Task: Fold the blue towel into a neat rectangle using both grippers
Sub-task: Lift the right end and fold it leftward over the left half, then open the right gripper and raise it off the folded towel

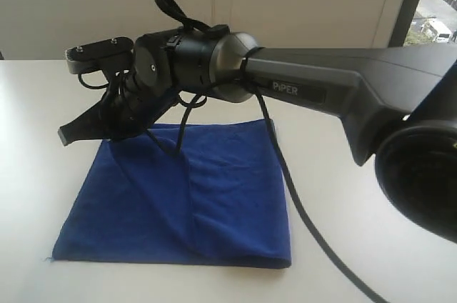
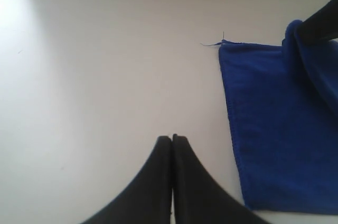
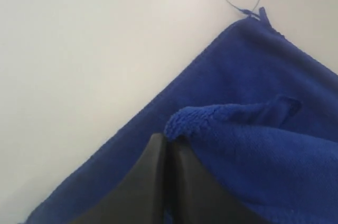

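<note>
Exterior view: blue towel (image 1: 214, 196) spread on white desk (image 1: 36, 103), arm (image 1: 314, 85) lettered "PiPER" reaching over its 11 o'clock corner, left wrist view: left end effector (image 2: 172, 138) clenched, empty, over the desk, towel apart, right wrist view: right end effector (image 3: 166, 139) grasping a raised towel fold.

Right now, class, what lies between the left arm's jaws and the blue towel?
Only bare white table lies between the left gripper, its jaws shut, and the blue towel; the left wrist view shows it.
</note>
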